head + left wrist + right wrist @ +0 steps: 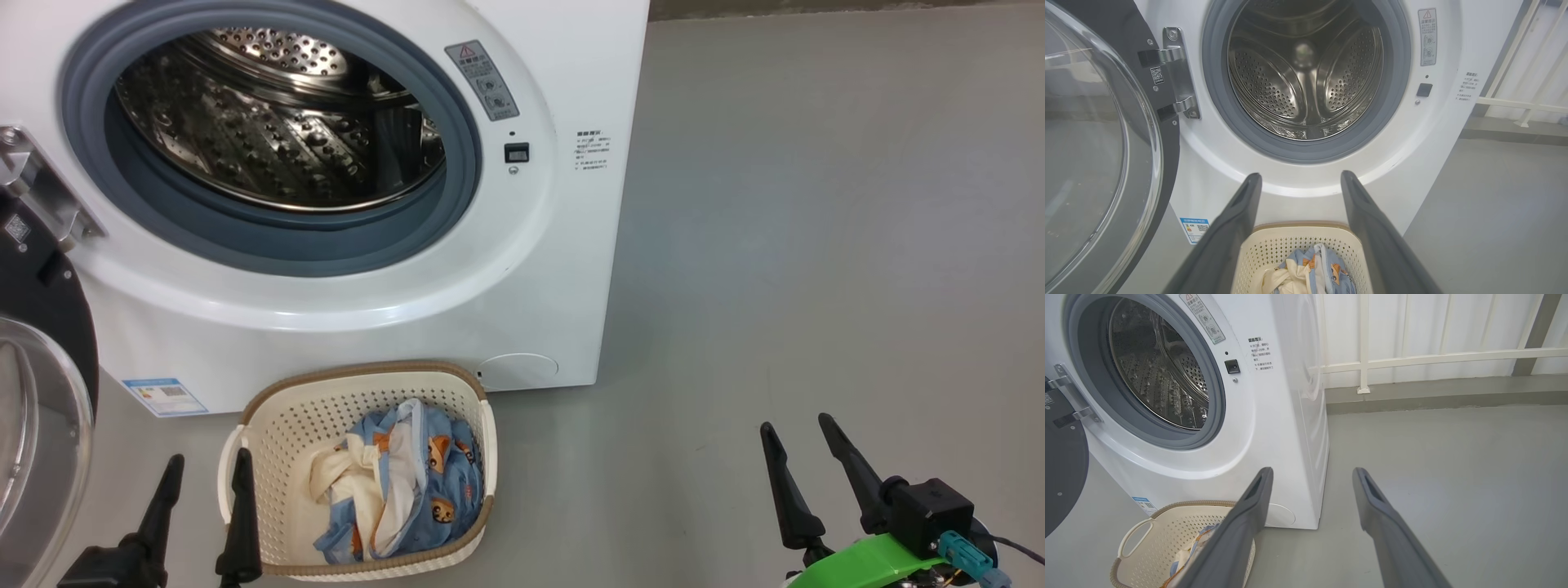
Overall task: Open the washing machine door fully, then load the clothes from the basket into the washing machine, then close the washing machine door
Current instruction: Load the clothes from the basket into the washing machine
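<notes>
The white washing machine (563, 269) (1216, 179) (1274, 428) stands with its steel drum (269, 122) bare inside. Its door (41, 392) (1098, 143) (1061, 469) is swung wide to the left on its hinge (1175, 73). On the floor in front sits the cream basket (286, 416) (1257, 249) (1147, 547), holding light-blue printed and cream clothes (400, 482) (1306, 273). My left gripper (208, 464) (1300, 176) hangs open just left of the basket's near-left corner. Far right of the basket, over bare floor, my right gripper (798, 425) (1312, 470) is open too.
Grey floor (816, 245) spreads to the right of the machine. A white railing and wall (1433, 355) run behind it. The open door juts out on the left side near my left arm.
</notes>
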Controlling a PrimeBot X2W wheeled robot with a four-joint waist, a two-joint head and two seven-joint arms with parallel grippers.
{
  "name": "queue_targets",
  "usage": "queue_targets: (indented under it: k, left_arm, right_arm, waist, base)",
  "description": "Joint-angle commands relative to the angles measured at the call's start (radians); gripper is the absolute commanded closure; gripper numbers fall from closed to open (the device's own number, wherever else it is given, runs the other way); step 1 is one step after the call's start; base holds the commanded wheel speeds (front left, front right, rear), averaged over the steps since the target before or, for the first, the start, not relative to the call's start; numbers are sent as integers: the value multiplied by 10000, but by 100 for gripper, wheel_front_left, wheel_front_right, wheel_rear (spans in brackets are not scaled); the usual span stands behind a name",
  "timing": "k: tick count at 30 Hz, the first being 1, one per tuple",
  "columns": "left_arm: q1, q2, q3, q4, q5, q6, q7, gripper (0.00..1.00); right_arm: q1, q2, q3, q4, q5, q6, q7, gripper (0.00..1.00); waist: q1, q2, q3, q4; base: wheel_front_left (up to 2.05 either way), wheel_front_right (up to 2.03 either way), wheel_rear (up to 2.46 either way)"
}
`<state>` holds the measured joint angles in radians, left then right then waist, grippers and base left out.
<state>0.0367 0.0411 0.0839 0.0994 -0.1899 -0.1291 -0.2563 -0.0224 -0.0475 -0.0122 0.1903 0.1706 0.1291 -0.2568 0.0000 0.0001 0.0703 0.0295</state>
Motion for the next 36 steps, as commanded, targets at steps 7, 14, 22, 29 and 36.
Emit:
queue_targets:
  k: [7, 14, 22, 29, 36]
  left_arm:
    - [-180, 107, 218, -161, -65, -15, -55, 0]
    - [-164, 117, 162, -84, -84, -15, -55, 0]
    - [-186, 115, 146, -60, -107, -15, -55, 0]
    - [-231, 114, 116, -46, -153, -15, -55, 0]
    - [-362, 166, -95, 137, -360, -15, -55, 0]
  right_arm:
    - [-241, -27, 285, -179, 53, 16, -49, 0]
    - [-229, -27, 320, -132, 99, 16, -49, 0]
    - [-266, -27, 285, -113, 113, 16, -49, 0]
    - [-296, -27, 278, -95, 108, 16, -49, 0]
    - [-402, -27, 332, 5, 246, 16, -49, 0]
  waist:
    - [0, -1, 23, 8]
    - [0, -1, 6, 14]
    - [0, -1, 90, 25]
    - [0, -1, 198, 27]
    - [0, -1, 633, -2]
  base:
    - [0, 0, 0]
    - [0, 0, 0]
    - [0, 0, 0]
    - [0, 0, 0]
    - [0, 0, 0]
